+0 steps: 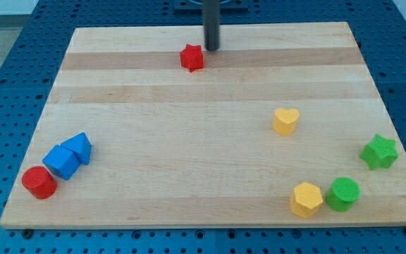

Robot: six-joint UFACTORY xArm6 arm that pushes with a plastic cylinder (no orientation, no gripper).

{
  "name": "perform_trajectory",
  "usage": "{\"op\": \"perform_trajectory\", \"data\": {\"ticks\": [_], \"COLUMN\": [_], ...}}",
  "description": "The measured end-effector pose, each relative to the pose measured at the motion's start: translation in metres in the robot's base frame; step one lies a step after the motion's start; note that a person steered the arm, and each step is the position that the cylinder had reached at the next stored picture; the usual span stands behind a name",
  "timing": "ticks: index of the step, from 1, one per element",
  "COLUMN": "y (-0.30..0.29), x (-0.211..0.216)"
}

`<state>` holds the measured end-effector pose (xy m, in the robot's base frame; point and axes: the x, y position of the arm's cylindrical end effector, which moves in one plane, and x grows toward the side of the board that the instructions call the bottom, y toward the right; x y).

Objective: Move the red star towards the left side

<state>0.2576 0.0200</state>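
The red star [192, 58] lies on the wooden board [189, 141] near the view's top, a little left of the middle. My tip [211, 49] is the lower end of the dark rod. It stands just to the right of the star and slightly above it in the view, close by, with a small gap showing between them.
A blue triangle [79, 147], a blue block [62, 162] and a red cylinder [39, 183] cluster at the bottom left. A yellow heart [285, 121] sits right of centre. A green star [379, 152], a green cylinder [342, 194] and a yellow hexagon [306, 199] lie at the bottom right.
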Motion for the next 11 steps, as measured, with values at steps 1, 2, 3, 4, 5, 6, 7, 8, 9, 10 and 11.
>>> {"op": "perform_trajectory", "data": {"ticks": [1, 2, 3, 4, 5, 6, 7, 8, 9, 10, 11], "y": [0.006, 0.006, -0.012, -0.023, -0.030, -0.046, -0.066, -0.088, -0.112, -0.136, -0.160], "x": [0.014, 0.014, 0.036, 0.045, 0.045, 0.045, 0.045, 0.042, 0.040, 0.040, 0.040]}}
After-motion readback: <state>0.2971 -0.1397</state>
